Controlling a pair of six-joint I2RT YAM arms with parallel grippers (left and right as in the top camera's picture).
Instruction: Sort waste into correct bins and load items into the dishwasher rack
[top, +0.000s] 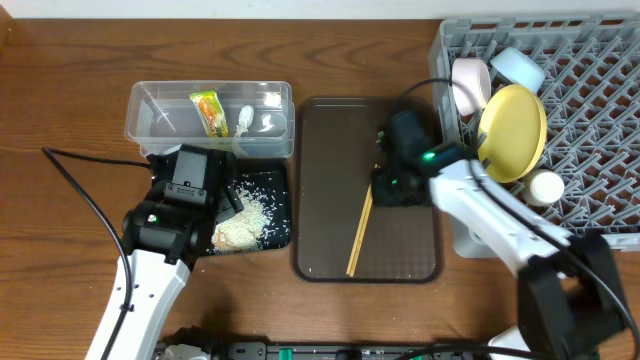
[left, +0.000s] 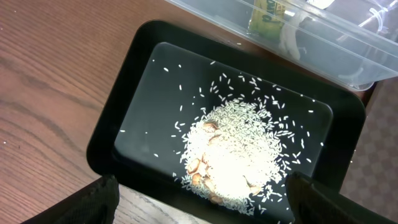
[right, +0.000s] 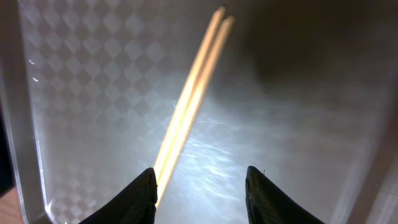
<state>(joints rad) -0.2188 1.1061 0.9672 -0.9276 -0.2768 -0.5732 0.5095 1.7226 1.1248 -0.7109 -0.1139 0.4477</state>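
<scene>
You're picking up the chopsticks (top: 360, 235): they lie on the brown tray (top: 320, 150), still below your right fingers (right: 134, 199), which are spread and not yet gripping. Lower, close, lift, then carry to the dishwasher rack (top: 600, 100). Your left fingers (left: 87, 205) hang released.

Seen from above, the light falls soft and even on the brown wooden worktop (top: 60, 90), with only faint shadows beside the clear rectangular plastic tub (top: 140, 120). In the left wrist view the heap of white rice (left: 233, 155) burns out to plain white on the glossy flat black tray (left: 143, 106). In the right wrist view a broad glare washes over the patterned brown serving tray (right: 81, 93), bleaching the pair of wooden chopsticks (right: 193, 93). Its upper right corner sinks into shadow, and the right end effector (right: 200, 180) shows as soft black silhouettes.
</scene>
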